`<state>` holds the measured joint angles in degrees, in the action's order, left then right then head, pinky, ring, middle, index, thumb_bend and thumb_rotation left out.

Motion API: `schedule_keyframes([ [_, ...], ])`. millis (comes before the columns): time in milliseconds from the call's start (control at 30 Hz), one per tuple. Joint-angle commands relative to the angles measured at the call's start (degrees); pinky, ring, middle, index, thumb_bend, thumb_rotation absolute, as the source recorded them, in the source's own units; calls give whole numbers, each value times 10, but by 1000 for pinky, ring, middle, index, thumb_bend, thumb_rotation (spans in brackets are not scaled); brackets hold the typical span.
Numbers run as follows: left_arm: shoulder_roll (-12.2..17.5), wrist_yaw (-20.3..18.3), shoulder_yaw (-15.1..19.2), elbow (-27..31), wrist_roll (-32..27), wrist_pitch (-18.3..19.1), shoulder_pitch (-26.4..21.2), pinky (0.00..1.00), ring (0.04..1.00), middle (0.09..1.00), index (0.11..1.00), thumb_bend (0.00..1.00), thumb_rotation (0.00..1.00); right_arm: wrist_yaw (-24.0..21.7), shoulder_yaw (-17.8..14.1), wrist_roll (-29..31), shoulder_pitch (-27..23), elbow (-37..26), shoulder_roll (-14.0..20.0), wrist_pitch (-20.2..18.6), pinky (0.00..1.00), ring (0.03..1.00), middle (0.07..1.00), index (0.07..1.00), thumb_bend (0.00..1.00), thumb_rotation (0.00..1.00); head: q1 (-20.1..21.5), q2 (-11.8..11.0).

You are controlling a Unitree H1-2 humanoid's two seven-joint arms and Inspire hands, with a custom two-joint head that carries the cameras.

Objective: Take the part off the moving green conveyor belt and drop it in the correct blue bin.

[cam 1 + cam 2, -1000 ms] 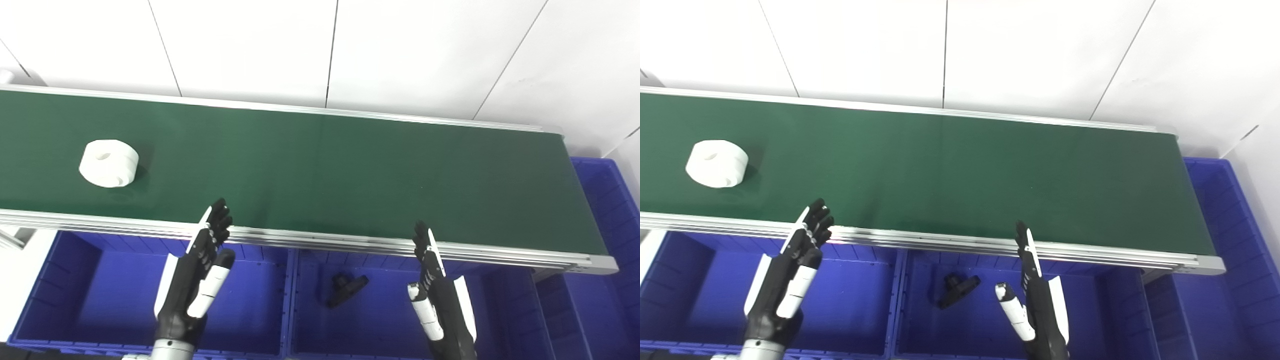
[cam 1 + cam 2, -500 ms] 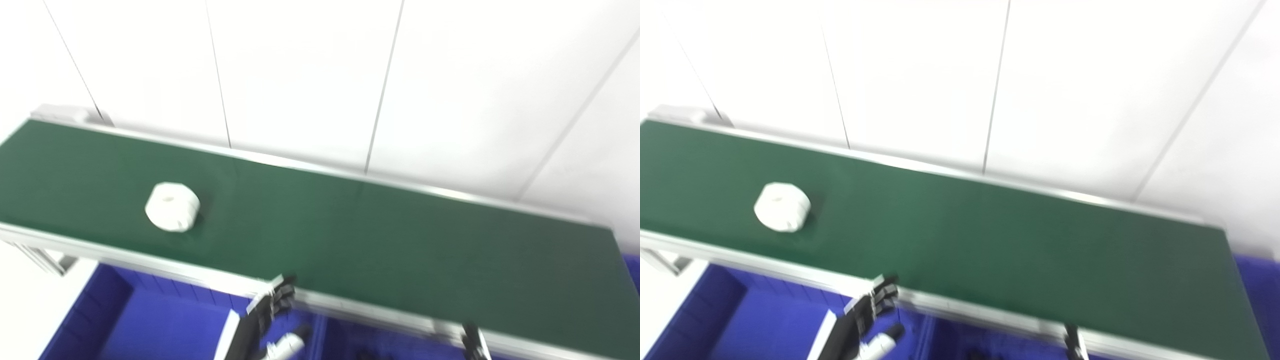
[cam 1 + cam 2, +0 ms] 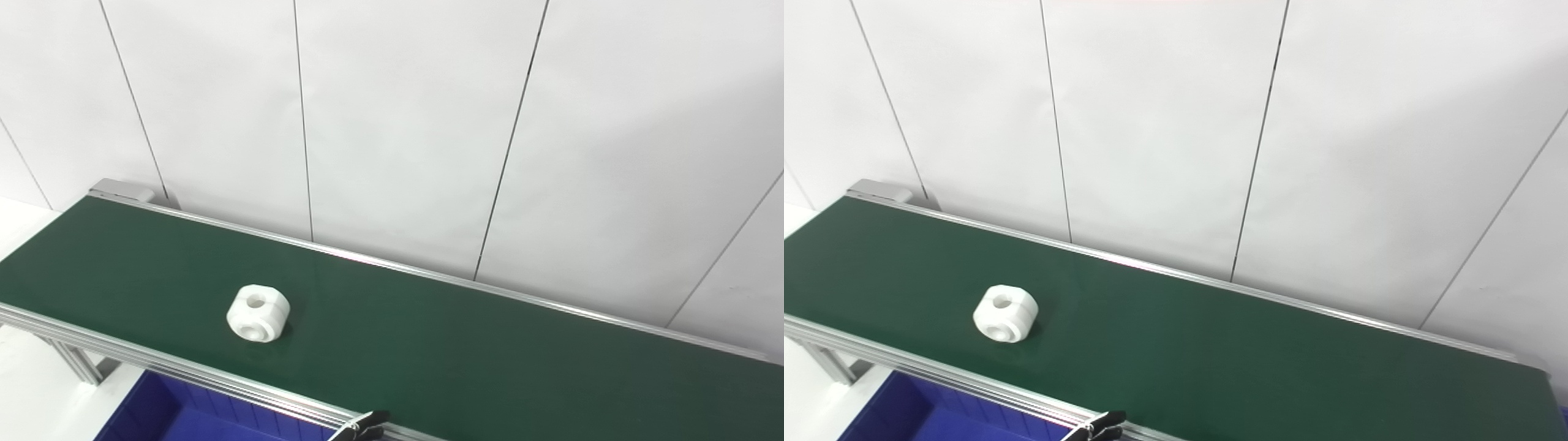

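White part [image 3: 258,314] sits on the green conveyor belt [image 3: 459,349], left of centre, closer to the near rail [image 3: 184,370] than the far one. It's a short, chunky ring: round bore through the top face, chamfered or faceted outer edge, and a second round recess in its near side. Matte white all over, casting a small shadow to its right on the belt. Nothing is touching it. Only the black fingertips of the left hand [image 3: 1099,429] poke in at the bottom edge, at the near rail and well to the right of the part; too little shows, so cannot tell if it's spread or closed. Right hand is out of frame. A corner of a blue bin [image 3: 159,416] shows under the rail at bottom left. White panelled wall [image 3: 392,122] behind the belt.
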<state>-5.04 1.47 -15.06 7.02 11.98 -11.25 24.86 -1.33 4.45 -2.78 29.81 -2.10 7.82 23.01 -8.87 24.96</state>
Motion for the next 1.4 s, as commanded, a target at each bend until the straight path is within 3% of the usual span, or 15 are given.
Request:
schedule_keyframes([
  [0, -10, 3, -20, 15, 17, -36, -8, 708, 809, 851, 790, 609, 556, -5, -3, 8, 4, -21, 2, 26, 1000, 1000, 1000, 1000, 795, 1000, -1, 1],
  [33, -2, -3, -21, 25, 19, -40, -11, 698, 807, 849, 792, 606, 541, -7, -3, 10, 6, -24, 2, 27, 1000, 1000, 1000, 1000, 789, 999, -5, 10],
  [100, 11, -10, -21, 55, 28, -34, -15, 677, 795, 821, 777, 742, 342, -8, -4, 9, 8, -29, 2, 26, 1000, 1000, 1000, 1000, 777, 1000, -7, 18],
  [133, 17, -12, -20, 72, 34, -27, -16, 662, 785, 810, 767, 792, 300, -7, -4, 7, 9, -31, 0, 24, 1000, 1000, 1000, 1000, 786, 1000, -8, 21],
  [233, 54, -27, -9, 125, 73, -16, -36, 615, 765, 787, 749, 878, 259, -8, -4, -1, 12, -41, -1, 19, 1000, 1000, 1000, 1000, 781, 1000, -12, 32],
  [400, 158, -86, 37, 193, 141, 9, -110, 557, 723, 770, 756, 995, 294, -8, -1, -13, 18, -67, -6, -8, 1000, 1000, 1000, 1000, 816, 1000, -12, 49],
  [533, 237, -128, 60, 198, 189, 13, -180, 598, 742, 778, 766, 1000, 305, -9, 2, -11, 19, -79, -10, -18, 1000, 1000, 1000, 1000, 832, 1000, -9, 56],
  [600, 277, -151, 64, 185, 220, 8, -226, 691, 765, 779, 767, 1000, 224, -9, 2, -8, 19, -84, -13, -21, 1000, 1000, 1000, 1000, 824, 1000, -7, 58],
  [733, 320, -169, 61, 126, 259, -8, -294, 744, 788, 783, 770, 1000, 187, -10, 2, -1, 18, -87, -16, -27, 1000, 1000, 1000, 1000, 817, 1000, -4, 62],
  [933, 351, -163, 46, 4, 296, -25, -376, 789, 822, 806, 782, 1000, 204, -10, 1, 3, 20, -91, -19, -31, 1000, 1000, 1000, 1000, 827, 1000, -2, 66],
  [1367, 350, -113, 17, -191, 330, -52, -452, 764, 827, 836, 798, 1000, 227, -12, 5, 12, 20, -90, -23, -23, 1000, 1000, 1000, 1000, 827, 1000, 9, 74],
])
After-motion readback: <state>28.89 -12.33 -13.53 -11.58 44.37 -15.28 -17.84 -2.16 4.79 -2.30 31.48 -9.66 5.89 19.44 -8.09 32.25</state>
